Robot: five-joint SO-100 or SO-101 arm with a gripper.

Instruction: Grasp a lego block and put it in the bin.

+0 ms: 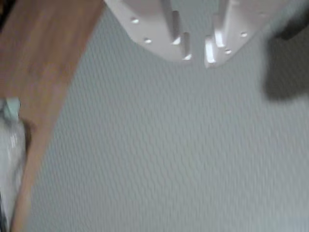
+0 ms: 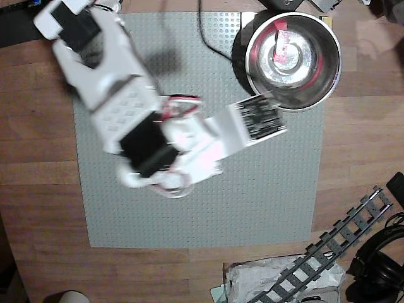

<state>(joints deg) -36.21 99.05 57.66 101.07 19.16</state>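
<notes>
From the wrist view I see the end effector [image 1: 198, 54] at the top edge, its two white fingers nearly pressed together with only a thin slit between them and nothing pinched. Below it lies only the grey studded baseplate [image 1: 169, 154], with a strip of the wooden surface [image 1: 38, 72] on the left. No brick shows here.

In the overhead view I count one arm [image 2: 126, 107], one bin [image 2: 293, 60] and one lego block [image 2: 285, 52]. The pink-red brick lies inside the bowl, near its middle, with reddish reflections around it. The arm's tip [image 2: 255, 120] sits just beside the bowl's lower-left rim. I judge the drop as done, so the next move calls for drawing the arm clear without nudging the bowl. One toy rail piece [image 2: 328, 252] lies at the lower right.
</notes>
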